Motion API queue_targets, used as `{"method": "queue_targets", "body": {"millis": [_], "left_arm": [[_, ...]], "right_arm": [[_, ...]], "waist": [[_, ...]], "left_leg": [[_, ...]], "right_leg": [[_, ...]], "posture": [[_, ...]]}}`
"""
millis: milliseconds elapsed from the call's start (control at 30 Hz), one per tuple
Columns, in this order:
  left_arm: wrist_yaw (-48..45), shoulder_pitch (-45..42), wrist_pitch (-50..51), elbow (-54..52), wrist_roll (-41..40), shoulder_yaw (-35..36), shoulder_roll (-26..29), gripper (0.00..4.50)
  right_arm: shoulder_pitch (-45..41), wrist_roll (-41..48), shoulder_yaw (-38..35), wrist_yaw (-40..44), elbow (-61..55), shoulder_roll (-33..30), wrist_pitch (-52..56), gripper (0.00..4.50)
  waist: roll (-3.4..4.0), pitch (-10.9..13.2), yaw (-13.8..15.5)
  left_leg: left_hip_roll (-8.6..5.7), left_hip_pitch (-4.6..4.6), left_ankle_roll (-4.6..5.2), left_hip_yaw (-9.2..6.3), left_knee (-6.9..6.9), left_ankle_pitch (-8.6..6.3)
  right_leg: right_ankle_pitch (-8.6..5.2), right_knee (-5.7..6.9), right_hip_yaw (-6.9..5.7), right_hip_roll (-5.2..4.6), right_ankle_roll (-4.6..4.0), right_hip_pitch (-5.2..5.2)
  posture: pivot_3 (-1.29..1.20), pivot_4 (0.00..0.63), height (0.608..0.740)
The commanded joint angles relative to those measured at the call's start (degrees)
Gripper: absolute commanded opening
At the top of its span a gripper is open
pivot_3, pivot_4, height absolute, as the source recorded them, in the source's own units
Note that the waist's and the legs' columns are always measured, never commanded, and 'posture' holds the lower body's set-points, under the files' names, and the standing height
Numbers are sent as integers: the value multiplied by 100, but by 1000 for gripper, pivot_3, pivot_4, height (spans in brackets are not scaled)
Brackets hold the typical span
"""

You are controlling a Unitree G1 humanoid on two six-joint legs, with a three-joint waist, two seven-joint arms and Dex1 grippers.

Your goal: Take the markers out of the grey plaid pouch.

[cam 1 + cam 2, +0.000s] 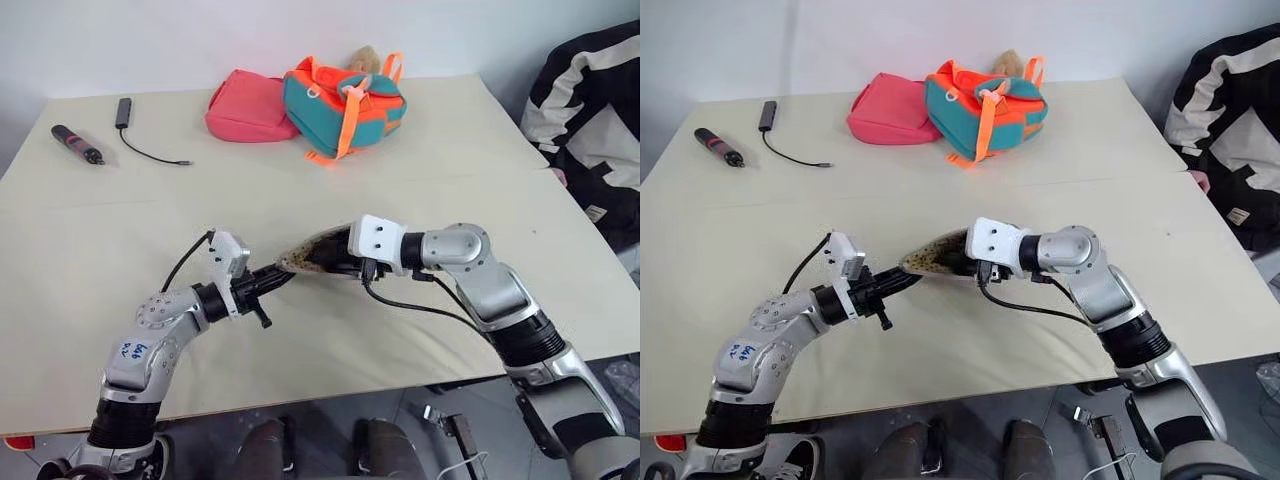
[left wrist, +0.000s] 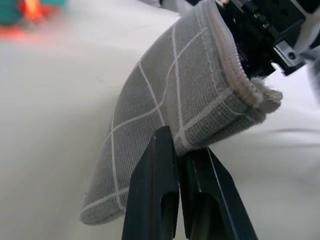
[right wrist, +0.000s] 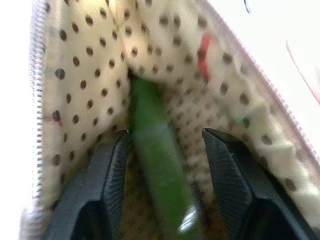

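The left gripper (image 2: 182, 165) is clamped on the edge of the flat grey plaid fabric pouch (image 2: 165, 115), held above the beige table (image 1: 330, 210). The right gripper (image 3: 165, 150) is inside it, fingers apart, straddling the slim green marker (image 3: 152, 150).

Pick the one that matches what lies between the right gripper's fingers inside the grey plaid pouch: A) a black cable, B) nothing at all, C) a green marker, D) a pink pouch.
C: in the right wrist view the green marker lies between the open right gripper's fingers, against the dotted lining of the grey plaid pouch.
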Motion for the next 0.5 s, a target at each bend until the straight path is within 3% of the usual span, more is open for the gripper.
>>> {"method": "queue_targets", "body": {"millis": [33,200,500], "left_arm": [[107,-232,554,-393,-750,344,-20,0],[196,-277,1285,-557,-1455,248,-170,0],[874,-127,2314,-225,-2903,842,-557,0]], "right_arm": [[-317,48,37,879,-495,-628,88,2424],[-715,174,76,1631,-693,-1087,484,2424],[-954,-218,591,2029,-547,-994,627,2424]], "waist": [[-2,1,16],[-4,2,20],[-6,3,4]], "left_leg": [[0,-1,0,-2,4,0],[0,7,4,-10,23,-10],[3,8,0,-13,29,-11]], "right_leg": [[0,0,0,0,0,2],[0,-12,-2,-1,0,26],[0,-22,7,0,0,28]], "posture": [[0,150,740],[0,150,740],[0,150,740]]}}
